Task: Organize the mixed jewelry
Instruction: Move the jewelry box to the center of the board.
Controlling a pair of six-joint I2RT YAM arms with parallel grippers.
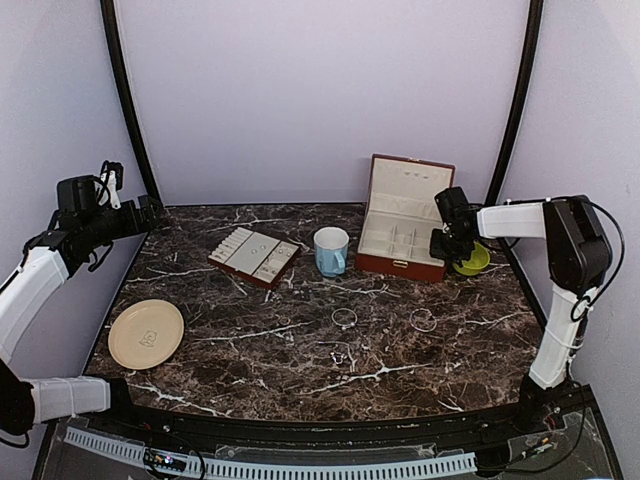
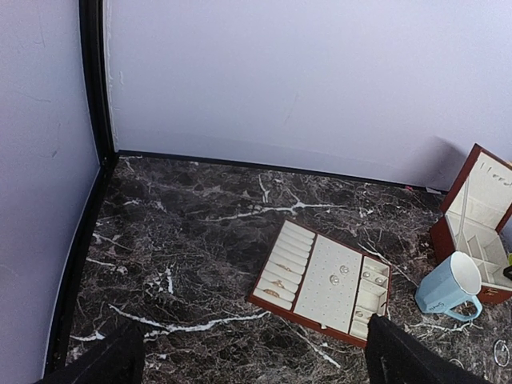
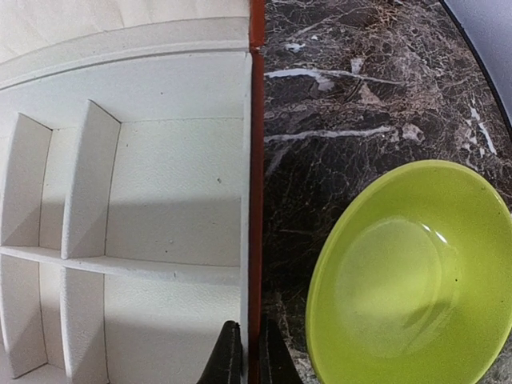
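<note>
right gripper (image 3: pixel 250 366) jaws together, clamped on the 3 o'clock wall of the open box (image 3: pixel 255 160), 1 finger inside, 1 outside, just beside the green bowl (image 3: pixel 408 272). likely gripping to steady or shift the box before filling. left gripper (image 1: pixel 148 215) jaws wide apart, holding nothing, high at 9 o'clock, probably to stay clear. mixed jewelry (image 1: pixel 345 318) sits outside the box: 1 bangle on the table (image 1: pixel 250 370) at 6 o'clock of the mug (image 1: pixel 331 250), 1 bangle (image 1: pixel 423 320) at 6 o'clock of the box, small pieces (image 2: pixel 334 279) in the tray (image 2: pixel 312 322).
</note>
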